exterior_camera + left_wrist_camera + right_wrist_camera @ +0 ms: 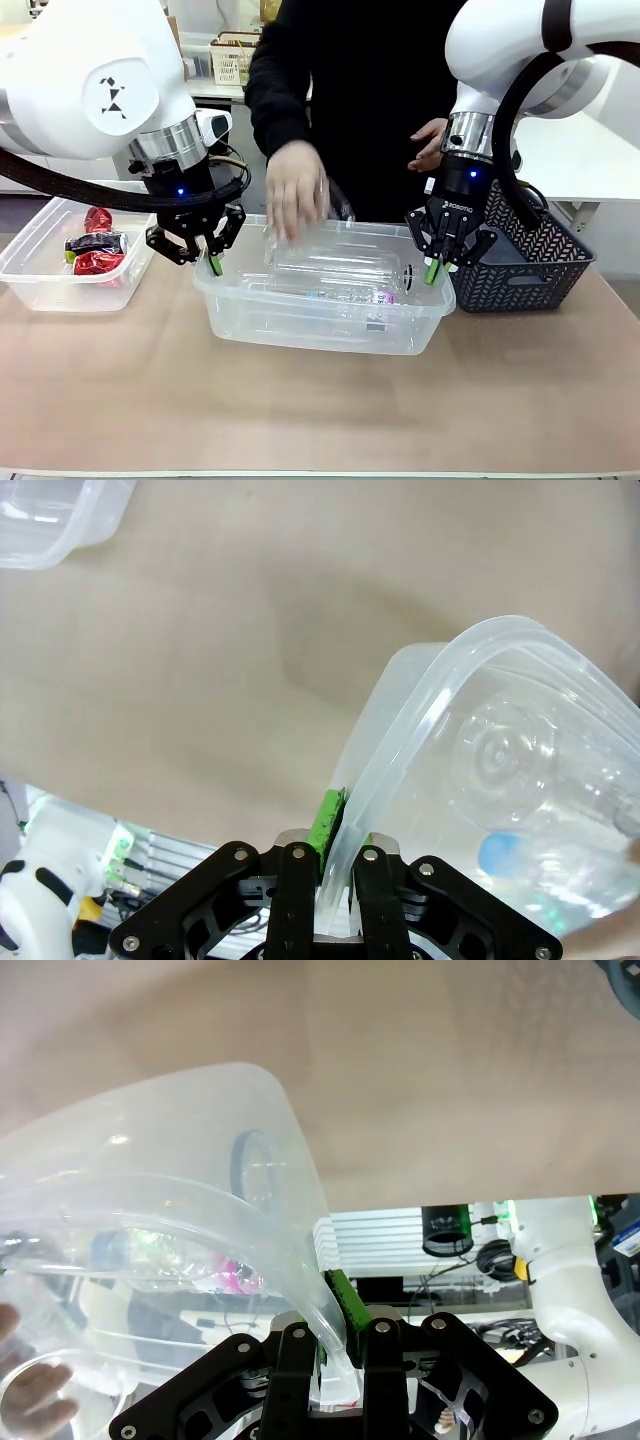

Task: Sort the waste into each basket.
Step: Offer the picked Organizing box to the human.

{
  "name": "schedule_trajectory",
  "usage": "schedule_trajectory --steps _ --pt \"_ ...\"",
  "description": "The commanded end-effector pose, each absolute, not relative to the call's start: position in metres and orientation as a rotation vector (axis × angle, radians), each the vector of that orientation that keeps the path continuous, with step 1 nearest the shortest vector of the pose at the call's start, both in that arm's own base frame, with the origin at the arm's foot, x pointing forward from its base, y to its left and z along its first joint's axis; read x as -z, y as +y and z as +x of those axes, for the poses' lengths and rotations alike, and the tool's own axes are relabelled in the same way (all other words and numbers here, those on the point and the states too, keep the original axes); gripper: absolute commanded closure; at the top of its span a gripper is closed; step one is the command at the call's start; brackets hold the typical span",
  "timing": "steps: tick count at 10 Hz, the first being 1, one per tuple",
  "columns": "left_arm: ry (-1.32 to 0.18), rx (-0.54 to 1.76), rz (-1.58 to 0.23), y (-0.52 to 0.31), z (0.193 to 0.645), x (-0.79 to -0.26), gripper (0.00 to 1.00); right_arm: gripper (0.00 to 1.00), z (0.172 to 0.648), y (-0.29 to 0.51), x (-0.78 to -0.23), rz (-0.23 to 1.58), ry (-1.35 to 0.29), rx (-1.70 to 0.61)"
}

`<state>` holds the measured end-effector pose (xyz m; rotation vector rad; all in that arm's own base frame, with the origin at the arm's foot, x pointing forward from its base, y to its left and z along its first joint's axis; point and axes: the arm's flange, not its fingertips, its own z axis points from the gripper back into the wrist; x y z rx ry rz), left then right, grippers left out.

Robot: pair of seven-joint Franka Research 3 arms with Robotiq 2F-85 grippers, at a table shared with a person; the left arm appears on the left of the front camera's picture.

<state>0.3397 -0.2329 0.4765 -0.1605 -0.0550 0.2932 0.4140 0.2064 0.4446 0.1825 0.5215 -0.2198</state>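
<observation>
A clear basket [300, 340] is held up over the middle of the table with clear plastic bottles [335, 270] lying in it. My left gripper [213, 262] is shut on the left end of its rim, and my right gripper [432, 268] is shut on the right end. In the left wrist view the left gripper [340, 825] pinches the rolled rim [440, 690]. In the right wrist view the right gripper [335, 1305] clamps the rim [290, 1160] the same way. A second clear basket [30, 285] at the far left holds red shiny waste [97, 262]. A person's hand [295, 190] holds a clear bottle over the middle basket.
A dark lattice-walled basket [520, 270] sits right behind my right gripper, apart from the middle basket's right end. The person stands close at the far edge, the other hand [430, 145] raised. Bare tabletop [320, 420] stretches along the near side.
</observation>
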Motion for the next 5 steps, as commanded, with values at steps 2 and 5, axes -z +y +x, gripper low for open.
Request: schedule_trajectory --steps 2,5 --pt "-0.065 -0.349 -0.173 -0.2282 0.3444 -0.4815 1.00 1.00 0.4137 0.2039 -0.4476 0.192 0.531 0.245" --pt "-0.065 -0.349 -0.173 -0.2282 0.3444 -0.4815 1.00 1.00 0.4137 0.2039 -0.4476 0.192 0.531 0.245"
